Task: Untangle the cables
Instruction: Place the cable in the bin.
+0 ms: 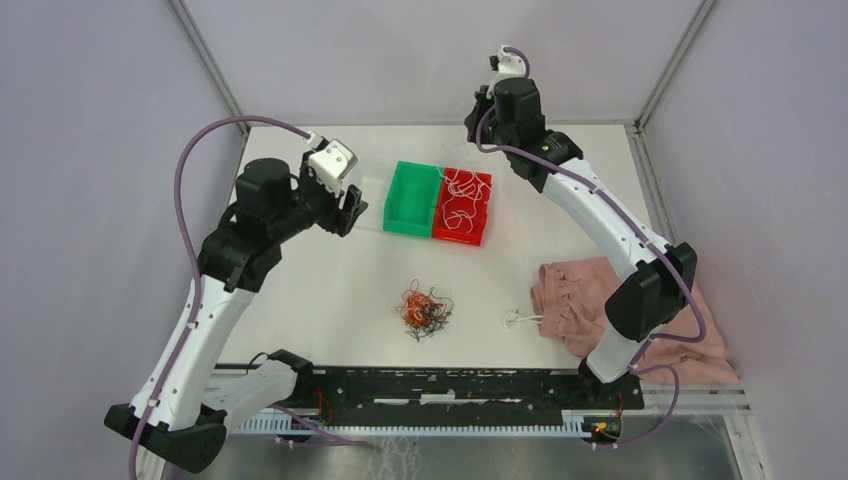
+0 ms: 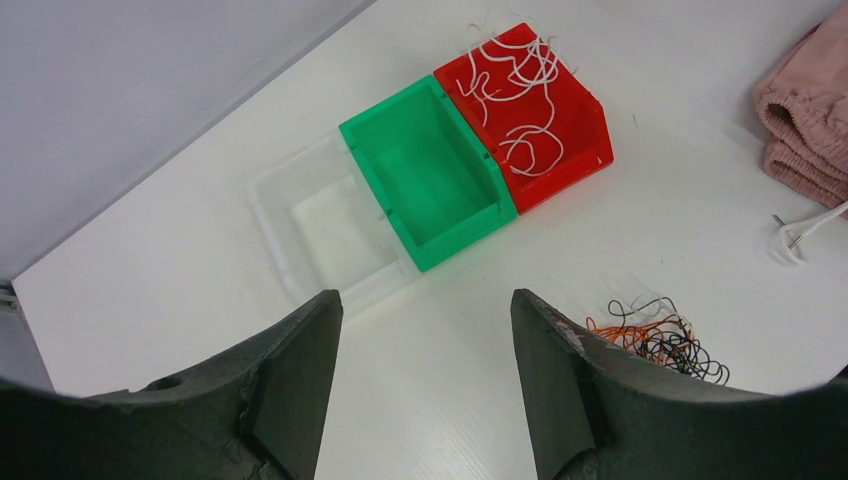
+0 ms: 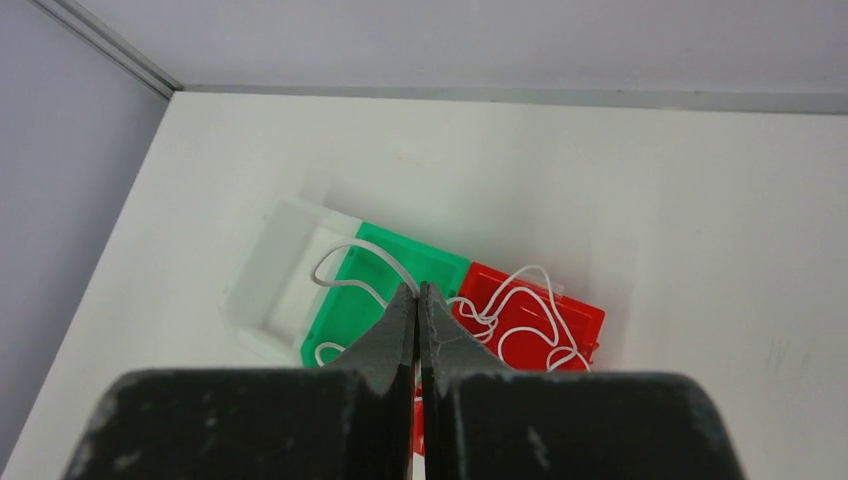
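The right gripper (image 3: 417, 292) pinches a white cable (image 3: 365, 247) above the red bin. The left gripper (image 2: 425, 300) hangs wide open.

No writing or numbers legible — anywhere.

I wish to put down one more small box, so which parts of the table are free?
Free: the table left of the orange-black tangle, and the strip between it and the green bin and red bin. Crowded: right of the tangle, where a loose white cable lies beside the pink cloth.
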### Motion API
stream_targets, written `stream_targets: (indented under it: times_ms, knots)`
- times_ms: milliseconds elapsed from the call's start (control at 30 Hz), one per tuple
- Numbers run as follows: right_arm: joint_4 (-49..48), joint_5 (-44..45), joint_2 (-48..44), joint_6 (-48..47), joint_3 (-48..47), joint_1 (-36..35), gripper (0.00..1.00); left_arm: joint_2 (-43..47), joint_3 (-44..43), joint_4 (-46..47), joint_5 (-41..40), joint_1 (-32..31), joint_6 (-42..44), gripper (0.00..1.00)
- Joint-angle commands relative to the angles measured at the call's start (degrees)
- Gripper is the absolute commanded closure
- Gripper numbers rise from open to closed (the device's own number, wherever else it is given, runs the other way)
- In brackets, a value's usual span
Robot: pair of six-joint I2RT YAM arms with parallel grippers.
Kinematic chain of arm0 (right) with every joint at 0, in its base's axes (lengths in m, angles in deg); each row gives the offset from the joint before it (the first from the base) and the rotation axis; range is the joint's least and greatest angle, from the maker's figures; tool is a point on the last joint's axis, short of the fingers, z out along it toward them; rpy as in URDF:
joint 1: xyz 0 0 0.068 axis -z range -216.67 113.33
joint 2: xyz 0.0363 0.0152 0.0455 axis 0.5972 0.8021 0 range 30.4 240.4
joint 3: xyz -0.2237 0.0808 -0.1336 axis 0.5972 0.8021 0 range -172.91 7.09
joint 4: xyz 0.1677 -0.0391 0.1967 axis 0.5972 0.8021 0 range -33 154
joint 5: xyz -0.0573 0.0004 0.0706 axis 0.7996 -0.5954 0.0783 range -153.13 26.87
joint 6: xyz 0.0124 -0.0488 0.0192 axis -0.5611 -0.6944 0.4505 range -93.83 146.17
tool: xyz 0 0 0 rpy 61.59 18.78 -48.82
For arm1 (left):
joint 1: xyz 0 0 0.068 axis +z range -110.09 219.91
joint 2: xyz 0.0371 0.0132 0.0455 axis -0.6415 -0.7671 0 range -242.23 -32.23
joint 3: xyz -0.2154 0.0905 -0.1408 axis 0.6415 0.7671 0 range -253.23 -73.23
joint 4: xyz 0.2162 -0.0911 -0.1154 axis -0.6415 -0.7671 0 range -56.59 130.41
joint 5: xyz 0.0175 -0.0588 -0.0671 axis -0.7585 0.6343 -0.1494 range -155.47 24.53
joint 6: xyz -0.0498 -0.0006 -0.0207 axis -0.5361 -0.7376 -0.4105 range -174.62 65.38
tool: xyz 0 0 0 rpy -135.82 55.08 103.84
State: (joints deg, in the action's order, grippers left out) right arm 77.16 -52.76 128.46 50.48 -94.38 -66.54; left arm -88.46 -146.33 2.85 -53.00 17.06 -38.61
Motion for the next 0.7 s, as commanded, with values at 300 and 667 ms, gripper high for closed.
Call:
stream_targets:
  times_ms: [300,667]
  knots:
    - [-2.46,8.29,2.1,-0.56,13.21,0.2,1.0,1.45,-0.1,2.36,0.16,0.36,2.1,0.31]
    - [-0.98,10.54,12.08,-3.7,13.19,-1.8,1.0,0.35,-0.14,2.63,-1.58,1.28,3.26,0.32]
